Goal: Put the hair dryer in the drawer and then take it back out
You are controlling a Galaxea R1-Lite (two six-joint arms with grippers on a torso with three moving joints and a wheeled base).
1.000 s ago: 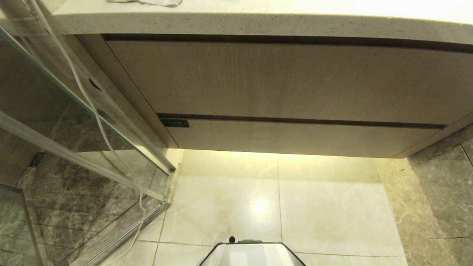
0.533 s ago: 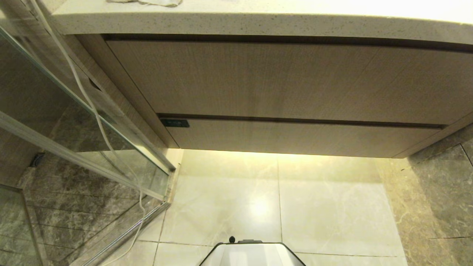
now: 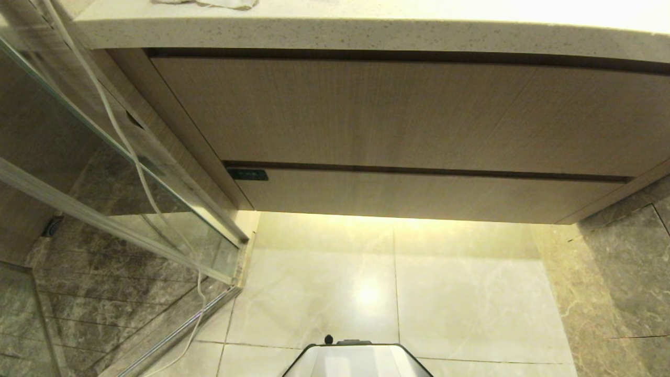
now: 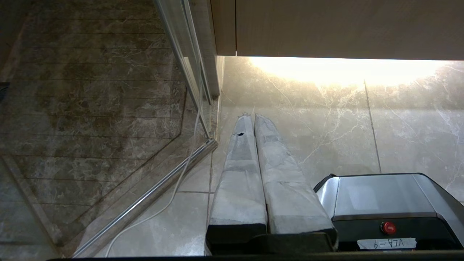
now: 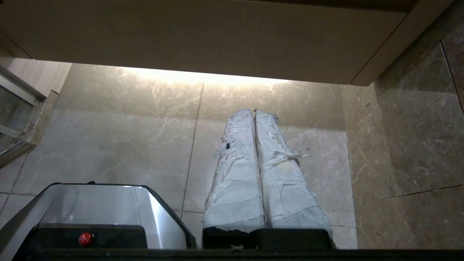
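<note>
Above the floor tiles point(image 5: 108, 119), the right gripper point(image 5: 254, 111) and left gripper point(image 4: 252, 115) hang fully closed and empty, the drawer point(image 3: 419, 193) sits shut ahead, and the hair dryer is out of sight.

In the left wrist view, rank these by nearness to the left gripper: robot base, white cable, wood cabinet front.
Left gripper, fingers shut, hangs over the floor.
1. Robot base, beside the fingers.
2. White cable, other side, along the glass door rail.
3. Wood cabinet front, ahead, beyond the fingertips.

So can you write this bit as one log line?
drawer: closed | hair dryer: not seen | left gripper: shut, empty | right gripper: shut, empty
</note>
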